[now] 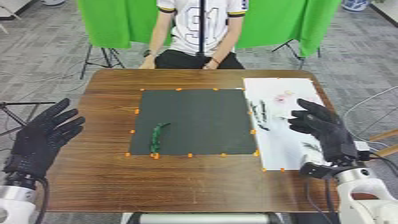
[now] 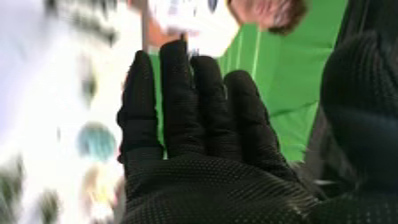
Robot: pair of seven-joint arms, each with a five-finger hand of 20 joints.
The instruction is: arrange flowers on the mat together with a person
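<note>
Behind right hand point(image 1: 322, 125) | white sheet point(image 1: 266, 86) partly hidden | pink flowers point(image 1: 282, 98) indistinct

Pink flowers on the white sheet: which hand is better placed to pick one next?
Right, I'd say: right hand is open, near the pink flowers; left hand is across the mat.

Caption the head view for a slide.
Open right hand over white sheet, green sprig on dark mat.

Pink flowers point(image 1: 281, 98) blurred; white sheet point(image 1: 277, 150) partly hidden beneath right hand point(image 1: 324, 127).
</note>
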